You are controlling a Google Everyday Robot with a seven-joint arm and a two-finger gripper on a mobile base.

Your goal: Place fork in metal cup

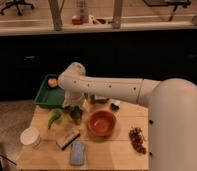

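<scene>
Dull grey metal cup (76, 116) sits on the table (112, 150), just left of the orange bowl (101, 123). The hand (74, 106) hovers right above it. Its grip? Cannot tell, and no fork is visible. Best descend straight, centred on the rim.

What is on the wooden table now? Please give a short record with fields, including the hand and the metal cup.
hand: hand low at the table's left part, just above the metal cup
bowl: orange-brown bowl, right of the cup
tray: green tray, far left corner, orange item inside
tub: white lidded tub, front left
front edge: blue pad
right side: dark red grapes
</scene>
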